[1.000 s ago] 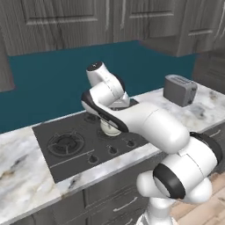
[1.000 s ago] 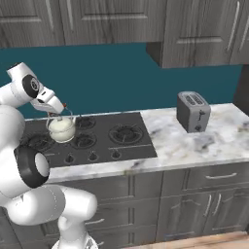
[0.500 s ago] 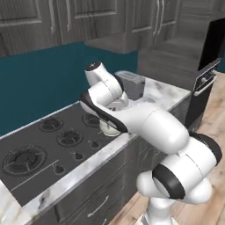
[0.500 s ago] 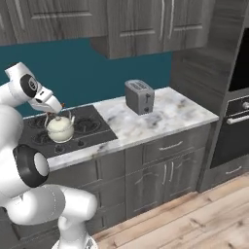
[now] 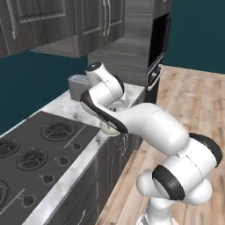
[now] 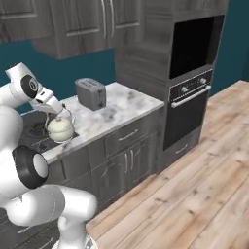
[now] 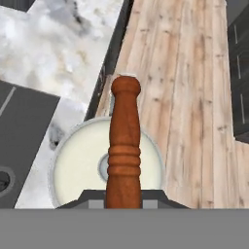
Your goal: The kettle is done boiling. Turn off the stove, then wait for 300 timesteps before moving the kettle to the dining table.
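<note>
We see open wood floor (image 6: 194, 165) at 3 to 5 o'clock in the right base view, nothing standing on it. The marble surface (image 6: 121, 104) is bare btwn toaster (image 6: 90, 93) and its end by the oven column (image 6: 187, 73). Toaster sits near, at 1 o'clock from the kettle (image 6: 60, 129). Wall cabinets (image 6: 82, 24) overhang the surface, limiting room above. Stove (image 5: 39, 154) top in the left base view is flat, w/ low grates only.

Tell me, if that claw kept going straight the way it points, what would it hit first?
The kettle itself: the claw is shut on its brown handle, pointing down at the lid. Beyond lies the marble counter edge, probably.
</note>
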You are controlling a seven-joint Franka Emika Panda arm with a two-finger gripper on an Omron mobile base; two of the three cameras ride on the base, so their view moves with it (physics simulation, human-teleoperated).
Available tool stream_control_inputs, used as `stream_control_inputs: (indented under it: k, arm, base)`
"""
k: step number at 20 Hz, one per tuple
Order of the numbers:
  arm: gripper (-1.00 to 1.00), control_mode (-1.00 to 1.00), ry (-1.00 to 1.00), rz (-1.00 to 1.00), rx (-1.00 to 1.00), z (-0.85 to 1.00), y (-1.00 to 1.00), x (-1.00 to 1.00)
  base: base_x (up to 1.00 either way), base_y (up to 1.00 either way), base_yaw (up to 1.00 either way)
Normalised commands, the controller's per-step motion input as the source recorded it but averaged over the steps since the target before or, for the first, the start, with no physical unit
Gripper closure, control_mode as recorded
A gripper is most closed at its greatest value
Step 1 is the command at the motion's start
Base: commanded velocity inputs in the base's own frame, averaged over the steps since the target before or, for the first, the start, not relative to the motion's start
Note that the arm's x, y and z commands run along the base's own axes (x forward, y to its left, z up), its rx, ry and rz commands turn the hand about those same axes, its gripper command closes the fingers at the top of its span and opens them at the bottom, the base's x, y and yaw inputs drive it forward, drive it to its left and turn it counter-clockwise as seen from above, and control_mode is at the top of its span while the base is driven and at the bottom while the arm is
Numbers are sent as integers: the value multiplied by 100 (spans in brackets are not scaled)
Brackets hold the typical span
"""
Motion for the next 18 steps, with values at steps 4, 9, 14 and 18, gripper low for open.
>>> stream_control_inputs:
  k: [4,9,14,18]
  arm:
    - [100,100,0,0,0,0,0,0]
    - [100,100,0,0,0,0,0,0]
    - [100,100,0,0,0,0,0,0]
    - [100,100,0,0,0,0,0,0]
  base:
    - [0,-24,-51]
    - [0,-17,-51]
    - [12,-13,-49]
    - [21,-17,-45]
